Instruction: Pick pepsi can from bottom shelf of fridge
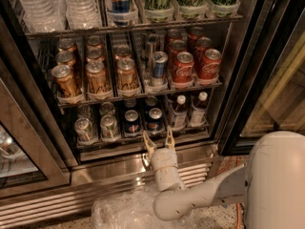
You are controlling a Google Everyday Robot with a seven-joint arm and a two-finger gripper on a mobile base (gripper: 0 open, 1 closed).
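Two dark-blue pepsi cans with silver tops stand at the front of the bottom shelf (143, 144) of the fridge (248, 80): one (131, 122) in the left lane, one (155, 120) in the right lane, with more behind them. My gripper (158, 136) is open, its two tan fingers pointing up at the shelf's front rail, just below the right pepsi can. It holds nothing.
Silver-grey cans (108, 127) stand left of the pepsi cans, dark bottles with white caps (178, 112) to the right. The rack above holds gold cans (96, 77), a slim blue-silver can (158, 67) and red cans (182, 68). The louvred base grille (71, 199) lies below. An open glass door (281, 80) stands at the right.
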